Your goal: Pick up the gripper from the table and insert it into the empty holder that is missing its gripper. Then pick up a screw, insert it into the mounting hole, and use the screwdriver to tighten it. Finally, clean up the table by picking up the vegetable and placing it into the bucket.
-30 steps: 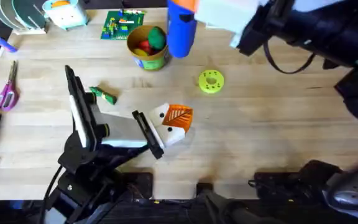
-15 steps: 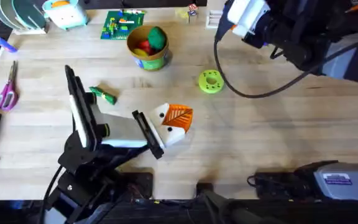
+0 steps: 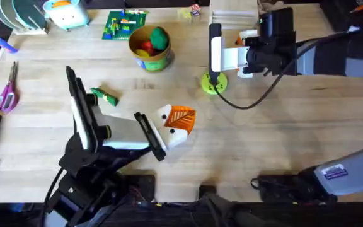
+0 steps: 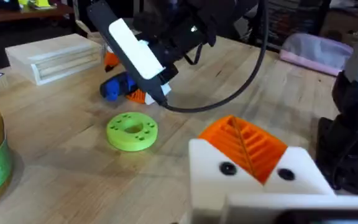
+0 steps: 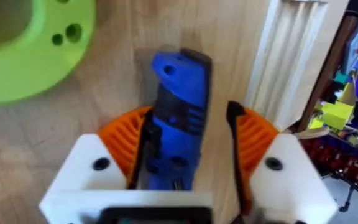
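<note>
Two robot arms work one wooden surface (image 3: 282,145): one blue screwdriver (image 5: 178,112), one green disc (image 3: 213,82), one bucket (image 3: 149,55), one leafy vegetable (image 3: 104,95).

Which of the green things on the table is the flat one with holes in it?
The lime-green disc, lying flat beside the right gripper. The leafy vegetable is crinkled and elongated, and the bucket stands upright holding toys.

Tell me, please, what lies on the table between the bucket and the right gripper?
In the overhead view, only bare wood lies between the bucket and the right gripper. The green disc sits nearer the camera, just below that line.
</note>
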